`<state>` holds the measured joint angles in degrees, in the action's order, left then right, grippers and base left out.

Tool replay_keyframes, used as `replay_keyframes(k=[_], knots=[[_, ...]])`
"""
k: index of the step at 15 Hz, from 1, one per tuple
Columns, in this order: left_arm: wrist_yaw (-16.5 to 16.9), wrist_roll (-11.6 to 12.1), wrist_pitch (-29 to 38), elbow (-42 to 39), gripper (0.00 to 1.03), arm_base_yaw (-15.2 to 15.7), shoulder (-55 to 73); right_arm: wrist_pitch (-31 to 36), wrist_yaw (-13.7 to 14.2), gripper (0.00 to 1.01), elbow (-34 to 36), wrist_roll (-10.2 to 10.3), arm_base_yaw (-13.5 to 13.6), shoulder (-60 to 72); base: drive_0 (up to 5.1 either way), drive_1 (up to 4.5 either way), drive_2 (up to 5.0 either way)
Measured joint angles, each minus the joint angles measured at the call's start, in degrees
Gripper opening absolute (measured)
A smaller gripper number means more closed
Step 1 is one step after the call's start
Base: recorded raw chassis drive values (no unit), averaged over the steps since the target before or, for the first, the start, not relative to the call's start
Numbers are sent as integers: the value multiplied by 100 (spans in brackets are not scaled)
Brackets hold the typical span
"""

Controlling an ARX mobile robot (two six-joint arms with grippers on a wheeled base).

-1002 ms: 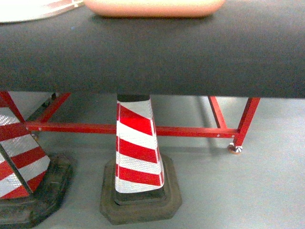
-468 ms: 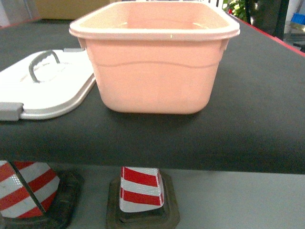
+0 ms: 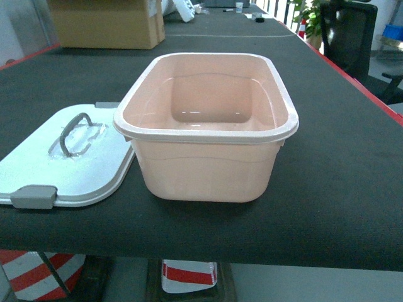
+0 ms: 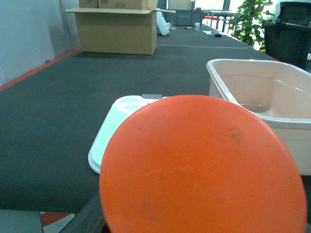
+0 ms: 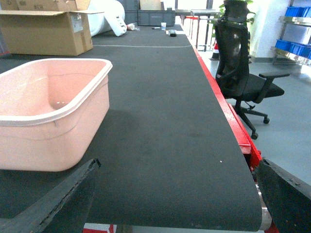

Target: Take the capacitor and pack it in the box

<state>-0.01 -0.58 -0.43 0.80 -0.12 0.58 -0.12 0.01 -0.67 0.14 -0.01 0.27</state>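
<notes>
Black-clothed table [image 3: 340,157] under pink box [image 3: 208,170], white lid [image 3: 63,167] beside; left gripper holding an orange item, right one open.

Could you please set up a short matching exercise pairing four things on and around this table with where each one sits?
Things:
1. box
2. lid
3. cardboard box
4. office chair

Places:
A. on the floor beyond the table's red right edge
B. flat on the black table top, just left of the tub, grey handle up
C. at the far left of the table, behind the tub and lid
D. near the front edge of the table, open and with nothing visible inside

Pairs: 1-D, 2-B, 3-C, 4-A
</notes>
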Motion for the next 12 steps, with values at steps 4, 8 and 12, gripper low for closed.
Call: replay_keyframes(k=[4, 8, 12], knots=[[-2, 2, 7, 0, 44, 0, 0, -15, 0, 98, 0, 0, 0, 0, 0, 0, 0], [-2, 0, 7, 0, 44, 0, 0, -15, 0, 98, 0, 0, 0, 0, 0, 0, 0], [-986, 431, 800, 212, 44, -734, 1436, -15, -2, 98, 0, 0, 0, 0, 0, 0, 0]])
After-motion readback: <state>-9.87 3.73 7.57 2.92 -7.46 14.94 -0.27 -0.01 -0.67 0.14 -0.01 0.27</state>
